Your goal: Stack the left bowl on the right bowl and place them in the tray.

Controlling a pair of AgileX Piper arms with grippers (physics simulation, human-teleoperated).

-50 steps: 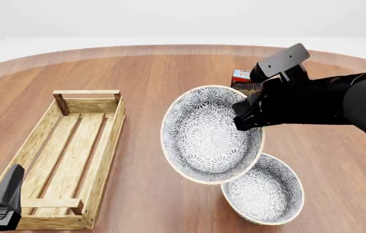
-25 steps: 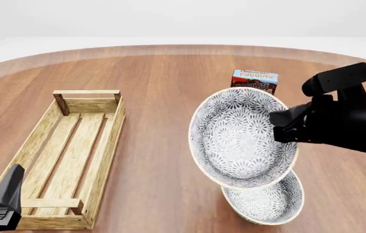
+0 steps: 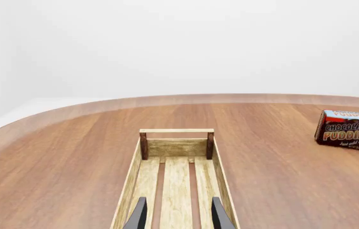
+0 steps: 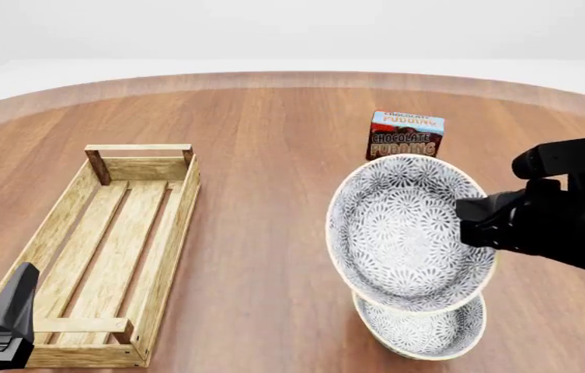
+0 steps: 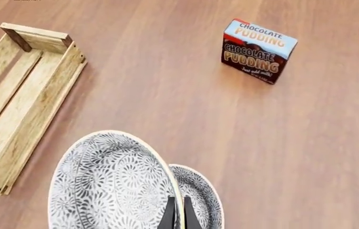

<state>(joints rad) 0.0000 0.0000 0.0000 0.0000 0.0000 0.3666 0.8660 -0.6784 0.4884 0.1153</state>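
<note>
Since a second ago: carried bowl (image 4: 409, 233) has swung rightward, now overlapping the resting bowl (image 4: 422, 330); pudding box (image 4: 406, 134) is uncovered.
Tray (image 4: 116, 249): at 9 o'clock, empty, waiting for the stack.
Left gripper (image 3: 178, 217): parked over the tray's near end, jaws parted, holding nothing.
Carried bowl: tilted on edge because I pinch only its rim.
Right gripper (image 5: 177, 213): reaching in from 3 o'clock, jaws clamped thin on that rim.
</note>
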